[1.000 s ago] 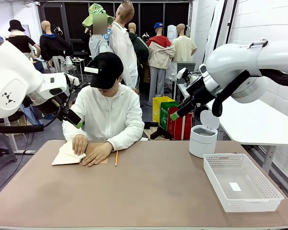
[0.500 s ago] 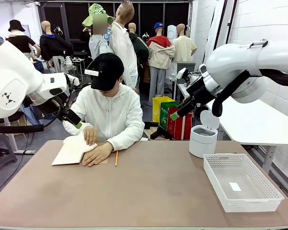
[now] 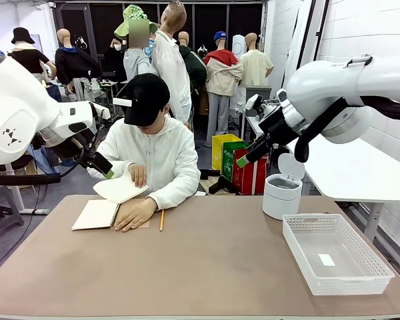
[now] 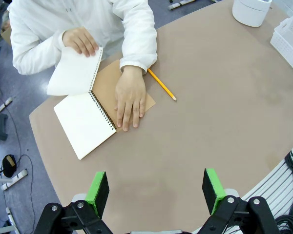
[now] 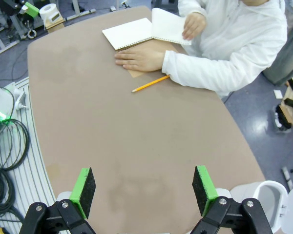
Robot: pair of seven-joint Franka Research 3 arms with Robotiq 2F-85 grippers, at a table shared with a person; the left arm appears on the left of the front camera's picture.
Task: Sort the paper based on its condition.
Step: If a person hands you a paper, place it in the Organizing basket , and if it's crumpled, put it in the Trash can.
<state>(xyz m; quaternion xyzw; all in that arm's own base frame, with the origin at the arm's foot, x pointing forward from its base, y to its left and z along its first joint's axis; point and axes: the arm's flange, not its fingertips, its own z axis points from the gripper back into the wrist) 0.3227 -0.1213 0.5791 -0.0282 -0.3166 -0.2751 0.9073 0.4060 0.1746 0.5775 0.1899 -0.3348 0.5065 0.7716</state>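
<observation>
1. Brown table (image 3: 213,267) with rounded corners stands in a workroom; a person in a white hooded top sits at its far edge.
2. Left gripper (image 4: 155,187): the jaws stand wide apart and hold nothing. Green pads (image 4: 97,185) face each other across bare tabletop. In the front view the unit hangs raised off the table's far left corner, close to the person's sleeve.
3. Right gripper (image 5: 143,187): the jaws are spread fully and grip nothing. In the front view it hangs high over the far right part of the table, well apart from every item.
4. Paper (image 3: 120,190): one white sheet is lifted off the open spiral notebook (image 3: 97,215) near the far left corner. The raised hand (image 3: 137,175) holds it up at a tilt. Its punched edge is swung away from the spiral binding; whether it is detached cannot be told.
5. Flat hand (image 3: 135,215): it presses palm down on the notebook's brown cover, just beside the binding.
6. Pencil (image 3: 161,220): it lies on the table just beside the brown cover, on the side away from the left edge.
7. White bin (image 3: 282,193): it stands at the far right corner with its lid tipped up.
8. White basket (image 3: 305,257): it sits along the right edge, nearer the robot, with a small white slip (image 3: 327,260) on its floor.
</observation>
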